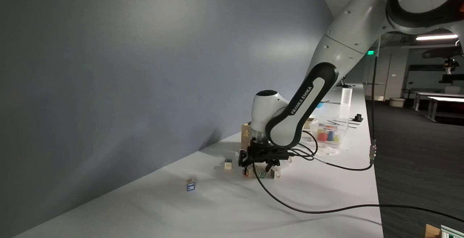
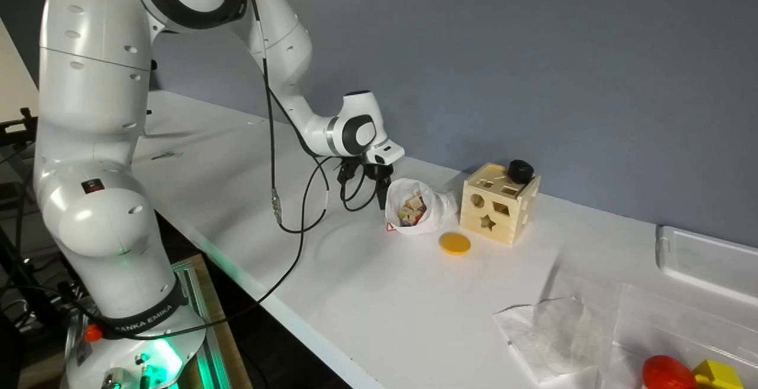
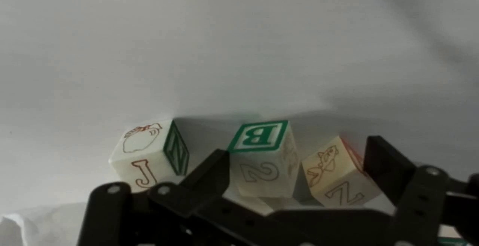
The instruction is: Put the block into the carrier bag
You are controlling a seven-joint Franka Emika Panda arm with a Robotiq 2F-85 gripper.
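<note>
Green-lettered cubic wooden B block (image 3: 262, 163): on white table (image 3: 232, 51), between the spread fingers of the black gripper (image 3: 298, 151); contact unclear. At its 3 o'clock (wrist view), cubic wooden Z block (image 3: 333, 173), partly hidden by a finger. In an exterior view, white plastic carrier bag (image 2: 437, 217) at the gripper's 4 o'clock; wooden blocks (image 2: 413, 207) inside, markings illegible.

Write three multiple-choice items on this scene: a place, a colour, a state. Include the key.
1. Where is the yellow disc?
A on the wooden box
B on the table
C in the clear tub

2. What colour is the letter on the B block?
A green
B red
C blue

3. What state is the bag in?
A tied shut
B flat and empty
C open with blocks inside

1 B: it lies flat there, beside the bag.
2 A: green in the wrist view.
3 C: blocks show through its mouth.
</note>
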